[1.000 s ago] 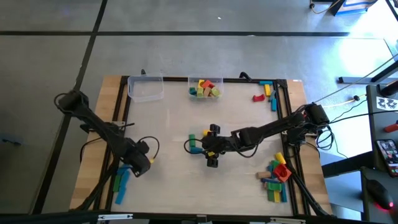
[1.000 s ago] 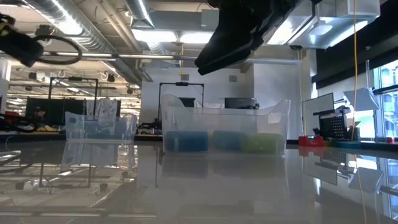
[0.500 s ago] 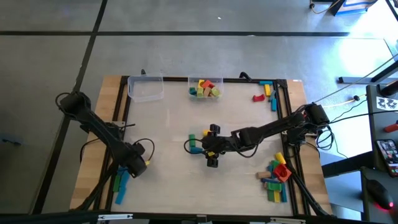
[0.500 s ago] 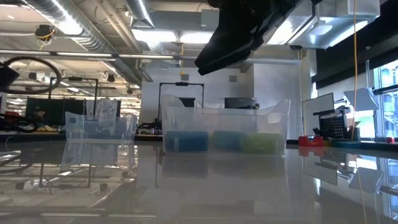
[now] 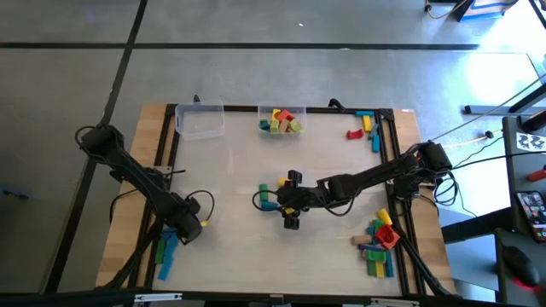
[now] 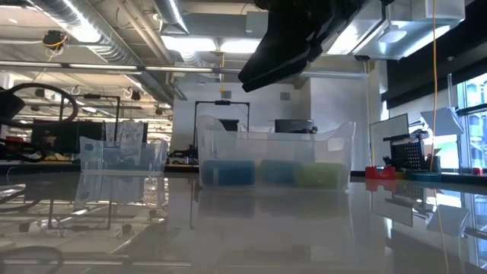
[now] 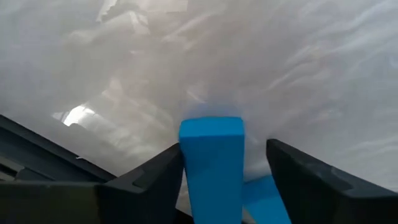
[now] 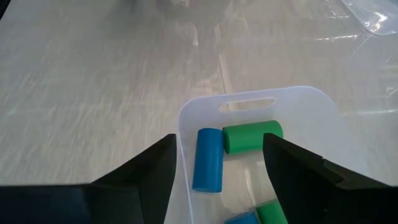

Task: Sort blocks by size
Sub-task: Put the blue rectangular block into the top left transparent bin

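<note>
My left gripper (image 5: 186, 228) (image 7: 224, 147) hangs low at the table's near left, pointing down and open. A blue block (image 7: 211, 163) stands between its fingers, with a gap to one of them. Green and blue blocks (image 5: 165, 247) lie just beside it. My right gripper (image 5: 291, 201) (image 8: 221, 180) is open and still over the clear tub (image 5: 266, 197) (image 8: 249, 97) at the table's middle. That tub holds a blue cylinder (image 8: 208, 158) and a green one (image 8: 252, 137). More blocks lie heaped at the near right (image 5: 380, 242) and scattered at the far right (image 5: 364, 128). My left gripper has the blue block between its open fingers, which come from above. One finger (image 7: 163, 169) meets the block's side (image 7: 184, 163) in the picture; whether it touches I cannot tell. The other finger stands clear of it.
An empty clear tub (image 5: 200, 120) (image 6: 122, 156) stands at the far left. Another tub (image 5: 282, 121) with mixed blocks sits at the far middle. A black frame (image 5: 168, 153) borders the tabletop. Bare tabletop stretches between the two arms.
My left gripper has sunk toward the table and drifted a little toward the near left corner, over the blocks there.
</note>
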Motion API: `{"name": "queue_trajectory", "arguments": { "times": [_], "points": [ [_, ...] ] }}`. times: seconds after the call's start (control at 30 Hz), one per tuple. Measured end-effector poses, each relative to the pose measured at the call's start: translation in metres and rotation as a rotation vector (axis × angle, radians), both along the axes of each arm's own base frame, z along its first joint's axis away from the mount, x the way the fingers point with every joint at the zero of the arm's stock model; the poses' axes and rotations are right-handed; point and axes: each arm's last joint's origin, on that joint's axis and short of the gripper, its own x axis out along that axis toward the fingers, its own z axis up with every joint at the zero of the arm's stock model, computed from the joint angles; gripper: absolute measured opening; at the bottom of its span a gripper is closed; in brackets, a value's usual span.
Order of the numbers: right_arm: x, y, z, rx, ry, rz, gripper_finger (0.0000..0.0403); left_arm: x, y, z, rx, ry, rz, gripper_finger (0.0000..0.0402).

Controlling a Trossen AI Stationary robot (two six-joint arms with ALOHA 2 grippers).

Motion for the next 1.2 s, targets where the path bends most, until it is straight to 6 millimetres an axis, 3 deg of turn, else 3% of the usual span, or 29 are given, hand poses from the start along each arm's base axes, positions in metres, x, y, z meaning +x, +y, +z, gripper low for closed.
{"name": "queue_trajectory", "arguments": {
  "times": [0.37, 0.63, 0.8, 1.2],
  "points": [
    [0.0, 0.0, 0.0, 0.0, 0.0, 0.0, 0.0237, 0.0, 0.0, -0.001, -0.012, -0.002, -0.078, 0.0136],
    [0.0, 0.0, 0.0, 0.0, 0.0, 0.0, 0.0237, 0.003, 0.003, 0.005, -0.036, -0.027, -0.104, 0.0133],
    [0.0, 0.0, 0.0, -0.001, 0.002, 0.0, 0.0237, 0.011, 0.004, 0.022, -0.071, -0.091, -0.147, 0.013],
    [0.0, 0.0, 0.0, -0.001, 0.003, 0.001, 0.0237, 0.022, 0.039, 0.087, 0.132, -0.241, -0.211, 0.0134]
  ]
}}
